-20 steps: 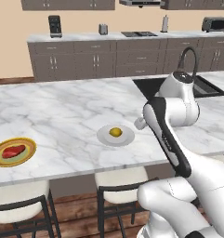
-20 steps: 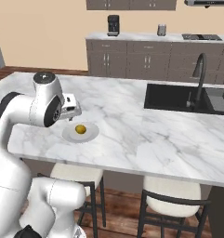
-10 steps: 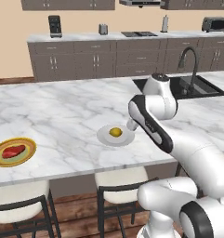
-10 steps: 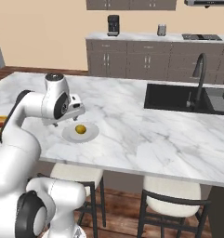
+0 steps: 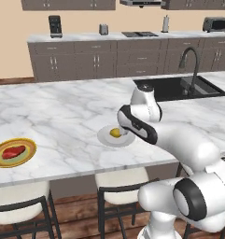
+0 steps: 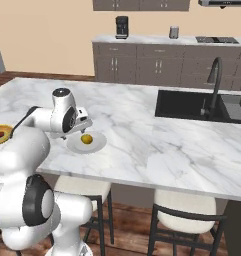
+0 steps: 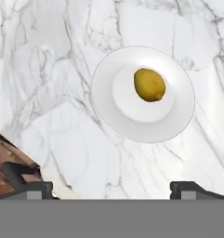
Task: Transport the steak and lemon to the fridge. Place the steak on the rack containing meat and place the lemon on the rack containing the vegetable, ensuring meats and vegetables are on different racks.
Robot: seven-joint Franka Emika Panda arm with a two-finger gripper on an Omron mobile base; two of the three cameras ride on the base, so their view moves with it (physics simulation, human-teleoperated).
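Marble, white with grey veins: long kitchen island counter, the reference for all entries. Black sink basin with curved dark faucet was set into its far right part. Round white ceramic plate lay near its front edge, about midway. Round yellow-rimmed plate lay at its left end, carrying the flat bright red steak. Two-finger gripper hung above the white plate, jaws spread wide, grasping nothing. Small yellow oval lemon rested on the white plate, slightly off centre.
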